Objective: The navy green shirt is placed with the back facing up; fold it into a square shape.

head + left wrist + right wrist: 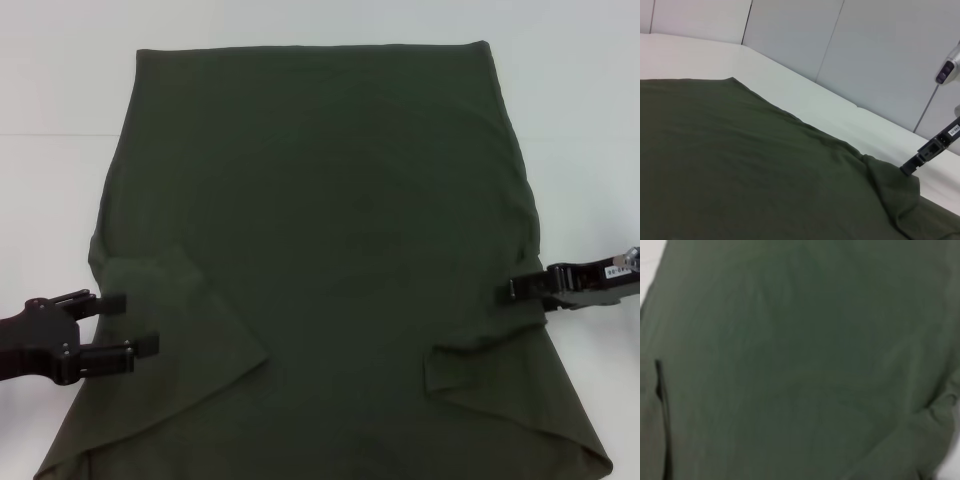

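Note:
The navy green shirt [330, 230] lies flat on the white table, plain side up, with both sleeves folded inward onto the body. My left gripper [132, 323] is open at the shirt's left edge, its fingertips [115, 301] lying over the cloth beside the folded left sleeve. My right gripper [515, 290] is at the shirt's right edge, fingers open on the cloth. In the left wrist view the right gripper [906, 170] meets a raised bunch of the shirt [740, 160]. The right wrist view shows the shirt's cloth [805, 360] and bits of the white table.
The white table [60, 200] shows to the left, right and far side of the shirt. Grey wall panels [880, 50] stand behind the table's far edge. The shirt's near hem runs to the view's lower edge.

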Controlling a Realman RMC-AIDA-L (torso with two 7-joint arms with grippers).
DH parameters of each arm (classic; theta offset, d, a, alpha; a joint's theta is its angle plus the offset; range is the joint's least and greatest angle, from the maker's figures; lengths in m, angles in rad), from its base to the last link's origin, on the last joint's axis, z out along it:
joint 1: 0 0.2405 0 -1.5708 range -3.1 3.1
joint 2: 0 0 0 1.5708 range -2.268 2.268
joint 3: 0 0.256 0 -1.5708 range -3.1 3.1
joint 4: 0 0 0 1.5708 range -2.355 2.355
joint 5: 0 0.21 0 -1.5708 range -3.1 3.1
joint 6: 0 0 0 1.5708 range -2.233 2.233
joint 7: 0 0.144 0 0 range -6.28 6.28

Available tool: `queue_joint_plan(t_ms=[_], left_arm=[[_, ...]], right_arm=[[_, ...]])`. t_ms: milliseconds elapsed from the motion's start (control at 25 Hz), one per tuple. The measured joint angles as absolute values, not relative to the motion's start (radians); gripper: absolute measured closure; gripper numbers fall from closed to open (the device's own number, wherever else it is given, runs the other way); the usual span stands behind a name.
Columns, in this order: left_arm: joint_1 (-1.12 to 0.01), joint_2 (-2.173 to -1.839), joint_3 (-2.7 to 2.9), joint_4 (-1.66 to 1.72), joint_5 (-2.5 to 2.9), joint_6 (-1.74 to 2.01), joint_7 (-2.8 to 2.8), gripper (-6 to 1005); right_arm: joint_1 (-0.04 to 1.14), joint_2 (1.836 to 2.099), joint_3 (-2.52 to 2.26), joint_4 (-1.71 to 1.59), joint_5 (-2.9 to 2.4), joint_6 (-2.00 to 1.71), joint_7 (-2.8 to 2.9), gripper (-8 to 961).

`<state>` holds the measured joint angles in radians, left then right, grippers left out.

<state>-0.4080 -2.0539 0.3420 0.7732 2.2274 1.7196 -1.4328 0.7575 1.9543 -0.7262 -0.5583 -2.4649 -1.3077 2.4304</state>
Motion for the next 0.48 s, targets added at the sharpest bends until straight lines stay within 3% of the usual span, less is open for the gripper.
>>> queue_joint_plan(t_ms=[480], left_arm=[[-0.409,-2.052,0.338,0.773,2.223,1.719,-1.433,112]], right_arm=[[0.781,1.978,-0.727,-0.558,-2.336,-1.282,2.413,118]])
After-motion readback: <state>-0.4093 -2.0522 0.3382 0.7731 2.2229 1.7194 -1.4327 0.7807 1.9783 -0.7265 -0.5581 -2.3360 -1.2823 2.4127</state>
